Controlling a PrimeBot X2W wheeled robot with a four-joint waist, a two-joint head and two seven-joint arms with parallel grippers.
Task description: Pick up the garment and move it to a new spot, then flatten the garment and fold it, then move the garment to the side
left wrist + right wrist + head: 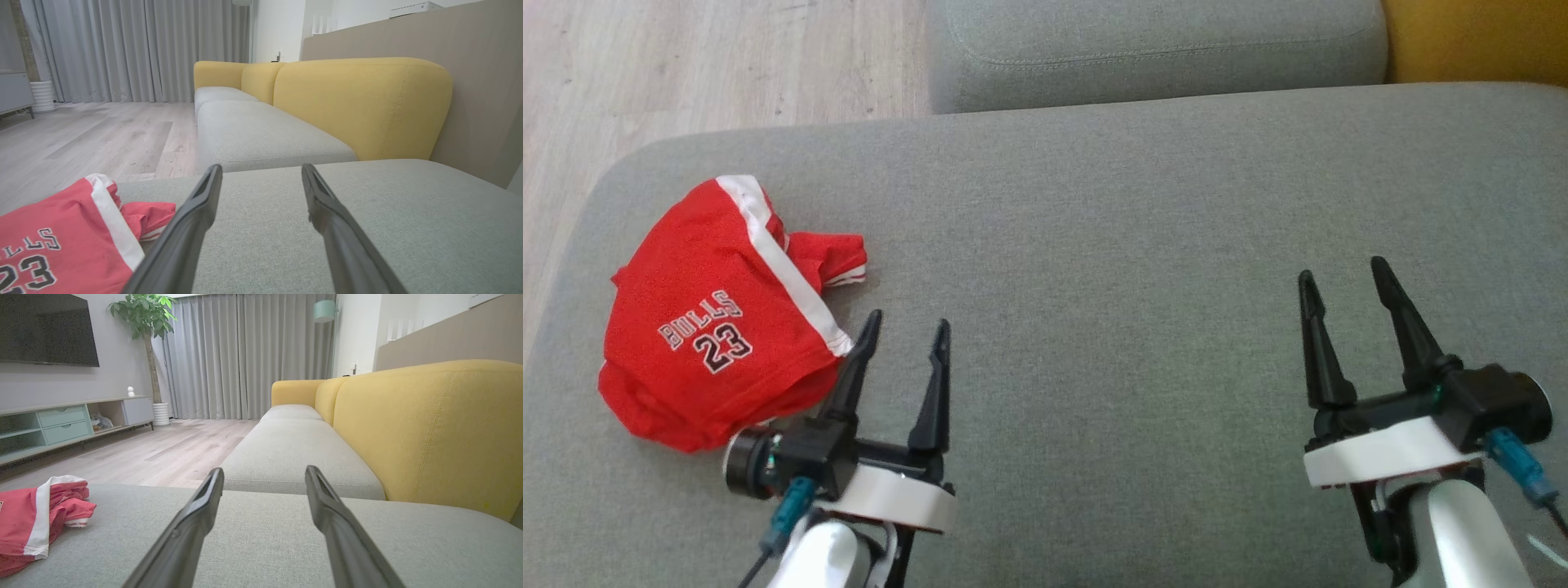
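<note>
— How are your arms sitting?
— My left gripper (909, 318) is at seven o'clock, fingers spread, pointing about one. My right gripper (1343, 269) is at four o'clock, jaws equally wide, pointing about eleven. Nothing gripped.

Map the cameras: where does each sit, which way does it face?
Head view: on the head, looking down at the grey sofa seat; red jersey at its left end, left gripper and right gripper open, pale forearms below.
Left wrist view: low over the seat, facing along the sofa toward curtains; its own two fingers.
Right wrist view: same heading, farther from the jersey; own fingers, TV, plant.
Shared: both wrist views catch the jersey lower left and the yellow backrest.
</note>
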